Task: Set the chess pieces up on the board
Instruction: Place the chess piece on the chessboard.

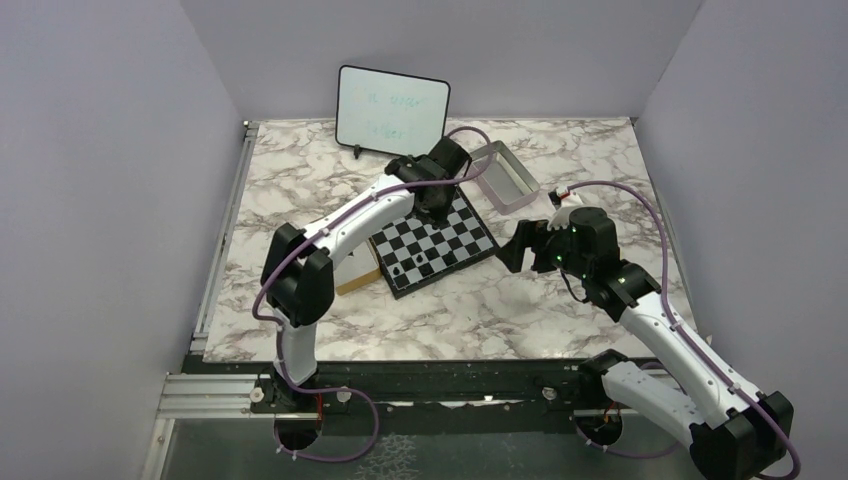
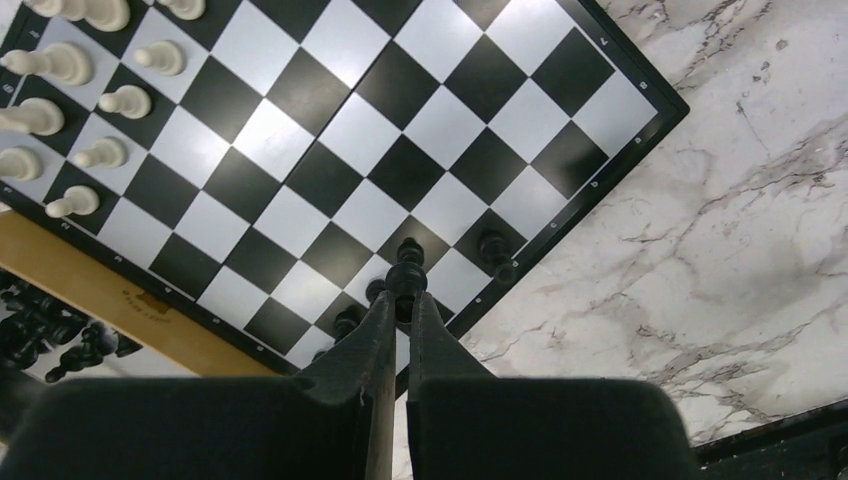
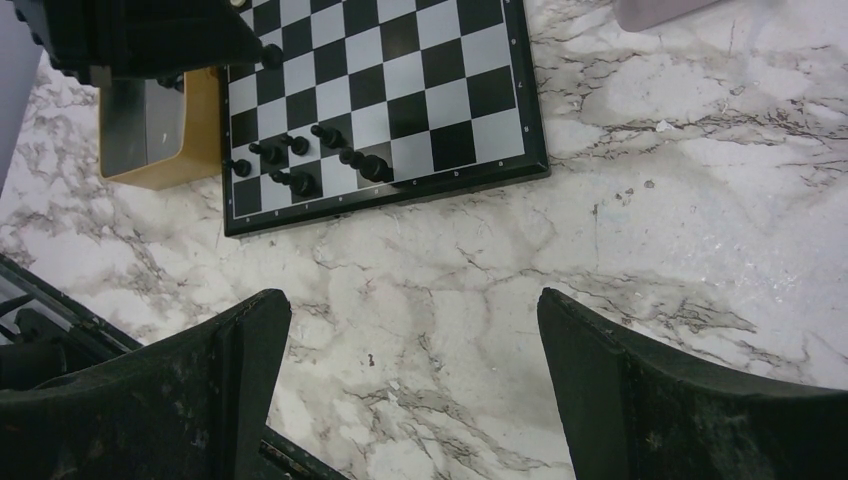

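Note:
The board (image 1: pixel 470 232) lies mid-table with black and white checks and a black rim. My left gripper (image 2: pixel 401 303) is shut on a black chess piece (image 2: pixel 406 272), holding it over the board's (image 2: pixel 380 150) edge rows, next to standing black pieces (image 2: pixel 497 250). From above, the left gripper (image 1: pixel 436 206) hovers over the board's far half. Several black pieces (image 3: pixel 300 160) stand in the two rows at one corner of the board (image 3: pixel 400 80). My right gripper (image 3: pixel 412 310) is open over bare marble, right of the board (image 1: pixel 521 246), holding nothing.
Pale chess figures (image 2: pixel 100 100) stand along the opposite side of the board. A tan wooden box (image 3: pixel 170 140) with loose black pieces (image 2: pixel 40 335) sits against the board's left side. A grey metal tray (image 1: pixel 503 175) and a small whiteboard (image 1: pixel 392 110) stand behind.

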Tool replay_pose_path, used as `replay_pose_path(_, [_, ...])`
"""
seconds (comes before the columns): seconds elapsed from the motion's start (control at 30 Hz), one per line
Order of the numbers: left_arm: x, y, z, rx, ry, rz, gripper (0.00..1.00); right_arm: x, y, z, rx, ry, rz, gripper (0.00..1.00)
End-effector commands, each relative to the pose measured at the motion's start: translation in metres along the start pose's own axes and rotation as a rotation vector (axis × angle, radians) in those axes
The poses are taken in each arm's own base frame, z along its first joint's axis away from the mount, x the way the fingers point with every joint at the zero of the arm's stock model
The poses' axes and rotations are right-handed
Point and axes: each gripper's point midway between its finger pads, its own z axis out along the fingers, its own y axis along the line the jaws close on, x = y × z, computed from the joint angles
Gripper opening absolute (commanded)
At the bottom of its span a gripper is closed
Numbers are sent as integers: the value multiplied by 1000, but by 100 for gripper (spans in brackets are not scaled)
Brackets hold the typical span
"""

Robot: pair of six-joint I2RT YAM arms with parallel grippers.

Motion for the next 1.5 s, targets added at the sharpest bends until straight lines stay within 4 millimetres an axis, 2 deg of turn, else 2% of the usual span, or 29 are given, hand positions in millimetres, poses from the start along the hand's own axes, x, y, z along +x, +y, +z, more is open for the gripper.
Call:
replay_pose_path(0.0, [-5, -14, 6, -12, 6, 8, 4, -4, -4, -4, 21, -18, -8, 100])
replay_pose_path(0.13, [-3, -22, 19, -14, 33, 29, 4, -5, -5, -4, 26, -23, -6, 100])
replay_pose_path(0.57, [10, -26, 53, -20, 103, 48, 4, -6, -7, -4, 37, -23, -10, 100])
replay_pose_path(1.1, [33, -27, 73, -15, 158, 62, 4, -2, -9, -3, 42, -17, -9, 100])
replay_pose_path(1.47, [39, -28, 77, -5, 173, 59, 4, -2, -9, -4, 41, -17, -7, 100])
